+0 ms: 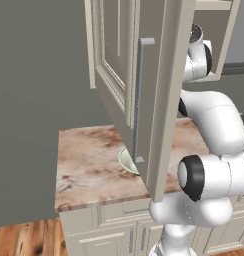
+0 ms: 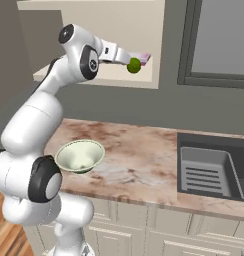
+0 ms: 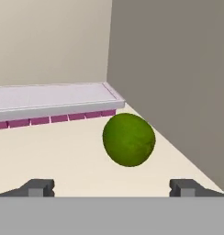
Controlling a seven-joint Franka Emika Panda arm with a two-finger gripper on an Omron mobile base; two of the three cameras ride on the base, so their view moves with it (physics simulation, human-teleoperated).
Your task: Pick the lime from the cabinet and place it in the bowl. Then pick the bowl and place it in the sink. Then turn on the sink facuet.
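The claw (image 3: 112, 188) hung released just short of the lime (image 3: 128, 140) on the cabinet (image 2: 144, 30) shelf, where a nudge could roll it away.

I see the lime (image 3: 128, 139) (round, bright green, dimpled skin) resting on the cream shelf floor inside the cabinet (image 2: 149, 40), near the inner side wall and just beside a flat pale item with a magenta edge. The cabinet door (image 1: 159, 100) stands open, its grey bar handle upright. The bowl (image 2: 80, 156), pale greenish-white, sits upright and empty on the marbled countertop. I see the sink (image 2: 206, 172), dark grey with a ribbed insert, well apart from the bowl.
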